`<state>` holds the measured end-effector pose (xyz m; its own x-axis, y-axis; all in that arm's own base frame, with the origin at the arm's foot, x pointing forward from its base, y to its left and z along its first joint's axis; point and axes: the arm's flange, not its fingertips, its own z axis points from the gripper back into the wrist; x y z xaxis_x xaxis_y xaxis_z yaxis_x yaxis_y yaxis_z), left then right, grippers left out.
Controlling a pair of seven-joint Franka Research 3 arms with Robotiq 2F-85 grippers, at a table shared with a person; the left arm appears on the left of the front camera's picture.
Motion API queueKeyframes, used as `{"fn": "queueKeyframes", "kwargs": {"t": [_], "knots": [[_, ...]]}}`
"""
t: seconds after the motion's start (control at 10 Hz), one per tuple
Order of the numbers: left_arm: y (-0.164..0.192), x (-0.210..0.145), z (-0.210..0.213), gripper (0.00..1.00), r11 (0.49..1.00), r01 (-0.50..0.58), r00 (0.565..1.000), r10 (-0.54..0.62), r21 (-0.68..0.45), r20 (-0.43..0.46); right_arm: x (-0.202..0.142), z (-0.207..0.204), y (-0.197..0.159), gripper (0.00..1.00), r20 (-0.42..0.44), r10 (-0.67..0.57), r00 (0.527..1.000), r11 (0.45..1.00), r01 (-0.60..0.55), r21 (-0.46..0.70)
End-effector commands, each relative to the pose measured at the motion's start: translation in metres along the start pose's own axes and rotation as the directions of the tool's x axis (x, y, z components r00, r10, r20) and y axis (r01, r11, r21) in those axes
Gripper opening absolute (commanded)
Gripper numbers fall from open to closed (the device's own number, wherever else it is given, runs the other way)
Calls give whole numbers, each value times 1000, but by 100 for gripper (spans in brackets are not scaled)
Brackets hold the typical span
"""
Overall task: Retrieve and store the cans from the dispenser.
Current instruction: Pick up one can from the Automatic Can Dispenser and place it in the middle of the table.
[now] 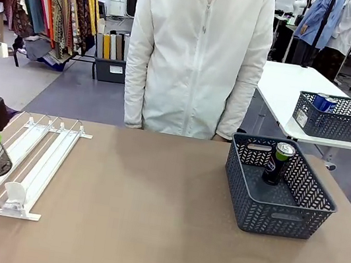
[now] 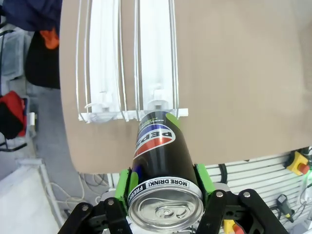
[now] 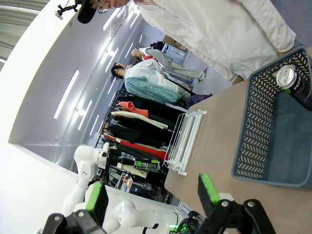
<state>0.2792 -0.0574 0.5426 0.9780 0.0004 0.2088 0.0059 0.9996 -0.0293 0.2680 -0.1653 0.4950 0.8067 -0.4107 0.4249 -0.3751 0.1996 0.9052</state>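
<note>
While the left gripper (image 2: pixel 165 195) clamps a black Pepsi can (image 2: pixel 163 170) just above the near end of the white dispenser (image 1: pixel 20 160), the right gripper (image 3: pixel 153 195) hangs with jaws apart. Another can (image 1: pixel 279 162) stands in the grey basket (image 1: pixel 282 218) on the surface (image 1: pixel 141 219).

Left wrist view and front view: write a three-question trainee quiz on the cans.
1. True or false: the left end effector grips a dark Pepsi can.
2. How many cans stand in the grey basket on the brown table?
3. The dispenser lanes hold: A) cans B) no cans.

Key: 1 true. 2 one, a dark can. 3 B.
</note>
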Motion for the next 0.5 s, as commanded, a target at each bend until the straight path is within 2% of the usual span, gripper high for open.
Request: {"fn": "queueKeyframes", "kwargs": {"t": [0.0,0.2,0.4], "knots": [[-20,21,3,0,1000,21,999,-20,-16,40,4,-3,4,100,21,8,1000,1000,-9,20],[-97,84,-8,0,990,141,989,-139,-23,53,4,-3,4,100,21,8,1000,1000,-9,20],[-197,125,-54,0,959,281,960,-281,-24,7,4,-3,4,100,21,8,1000,1000,-9,20]]}}
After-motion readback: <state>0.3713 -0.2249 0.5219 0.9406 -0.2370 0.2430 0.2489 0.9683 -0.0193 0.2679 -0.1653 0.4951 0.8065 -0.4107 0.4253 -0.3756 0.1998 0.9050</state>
